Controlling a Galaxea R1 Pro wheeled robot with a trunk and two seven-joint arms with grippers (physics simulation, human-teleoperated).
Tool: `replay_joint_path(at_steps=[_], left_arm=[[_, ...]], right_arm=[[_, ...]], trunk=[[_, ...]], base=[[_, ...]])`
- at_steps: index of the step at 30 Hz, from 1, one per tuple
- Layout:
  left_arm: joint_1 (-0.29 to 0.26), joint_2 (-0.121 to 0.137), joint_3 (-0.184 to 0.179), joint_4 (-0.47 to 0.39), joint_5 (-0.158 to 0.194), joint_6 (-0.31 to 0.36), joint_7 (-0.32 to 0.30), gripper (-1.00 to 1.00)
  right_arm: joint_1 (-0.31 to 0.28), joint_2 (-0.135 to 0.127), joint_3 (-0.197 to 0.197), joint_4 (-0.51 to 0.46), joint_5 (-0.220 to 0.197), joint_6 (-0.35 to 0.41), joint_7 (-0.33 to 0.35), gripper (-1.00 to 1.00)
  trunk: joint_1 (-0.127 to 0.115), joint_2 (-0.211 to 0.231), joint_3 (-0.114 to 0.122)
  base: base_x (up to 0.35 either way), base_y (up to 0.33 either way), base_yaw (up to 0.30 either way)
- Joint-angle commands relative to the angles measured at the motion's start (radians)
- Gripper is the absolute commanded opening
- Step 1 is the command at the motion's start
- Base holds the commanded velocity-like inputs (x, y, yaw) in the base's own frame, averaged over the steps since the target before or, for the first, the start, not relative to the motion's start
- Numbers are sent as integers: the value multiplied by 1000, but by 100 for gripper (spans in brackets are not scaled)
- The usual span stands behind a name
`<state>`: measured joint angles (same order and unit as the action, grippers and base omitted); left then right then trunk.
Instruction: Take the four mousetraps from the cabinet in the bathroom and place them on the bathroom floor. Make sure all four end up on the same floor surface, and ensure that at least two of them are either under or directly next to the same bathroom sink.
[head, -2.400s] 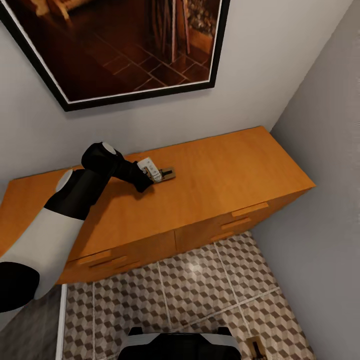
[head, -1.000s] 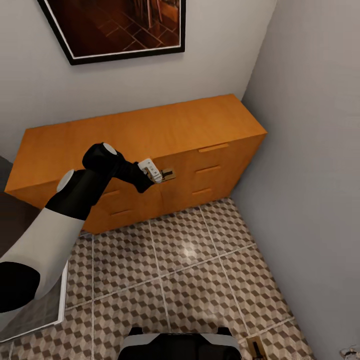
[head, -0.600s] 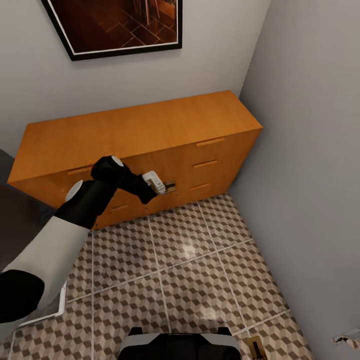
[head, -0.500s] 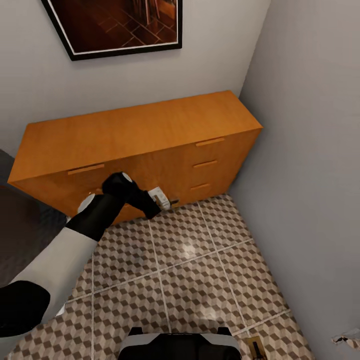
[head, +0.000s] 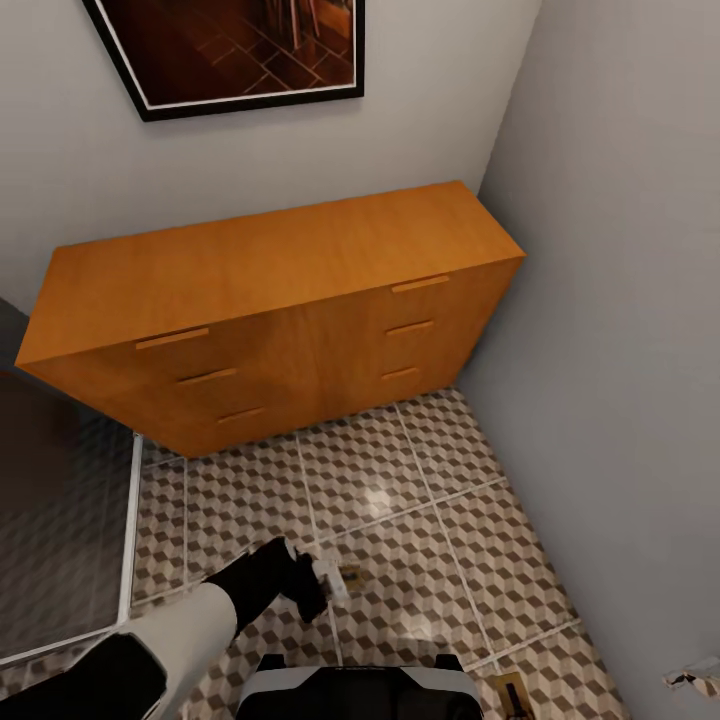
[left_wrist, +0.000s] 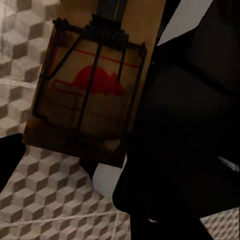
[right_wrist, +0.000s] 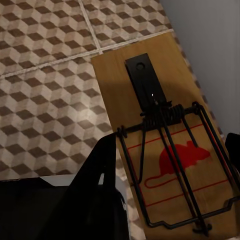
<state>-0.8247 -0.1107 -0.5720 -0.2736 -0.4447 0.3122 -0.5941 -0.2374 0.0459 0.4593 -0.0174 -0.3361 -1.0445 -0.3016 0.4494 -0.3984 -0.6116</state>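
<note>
Right, nearest first: the left gripper (head: 322, 590) is low over the bathroom floor (head: 420, 520), clamped on a mousetrap (left_wrist: 92, 85) seen in the left wrist view as a tan board with black wire and a red mouse mark. The right gripper (right_wrist: 220, 150) also grips a mousetrap, the second mousetrap (right_wrist: 167, 155), well above the tiles near the grey wall (head: 620, 300). Beyond them, the cabinet (head: 270, 300) stands against the back wall, drawers shut, under a framed picture (head: 240, 50). Likely risk: dropping the traps here, with no sink in sight, may leave too few beside it; a tilted release could flip a trap.
</note>
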Motion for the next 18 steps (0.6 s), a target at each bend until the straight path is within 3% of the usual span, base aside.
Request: replay_joint_path(at_steps=[1,4,5,6,12,13,18], left_arm=[[5,2,4,70,51,-60,43,-100],[11,17,4,257,204,-249,152,-100],[12,22,4,276,227,-274,164,-100],[15,37,4,303,272,-314,184,-100],[80,157,4,342,580,-455,224,-100],[83,169,4,343,608,-471,225,-100],[133,286,4,347,865,-582,225,-100]], right_arm=[[0,0,9,0,-7,-3,-4,-100],[0,-3,9,0,-7,-3,-5,-100],[0,-4,9,0,-7,-3,-5,-100],[0,-5,9,0,-7,-3,-5,-100],[0,-11,8,0,-7,-3,-5,-100],[0,-11,8,0,-7,-3,-5,-100],[0,-11,8,-1,-6,-3,-5,-100]], trunk=[[1,-2,-1],[1,-2,-1],[1,-2,-1],[1,-2,-1],[1,-2,-1],[1,-2,-1],[1,-2,-1]], base=[[0,0,0],[0,0,0],[0,0,0],[0,0,0],[0,0,0],[0,0,0],[0,0,0]])
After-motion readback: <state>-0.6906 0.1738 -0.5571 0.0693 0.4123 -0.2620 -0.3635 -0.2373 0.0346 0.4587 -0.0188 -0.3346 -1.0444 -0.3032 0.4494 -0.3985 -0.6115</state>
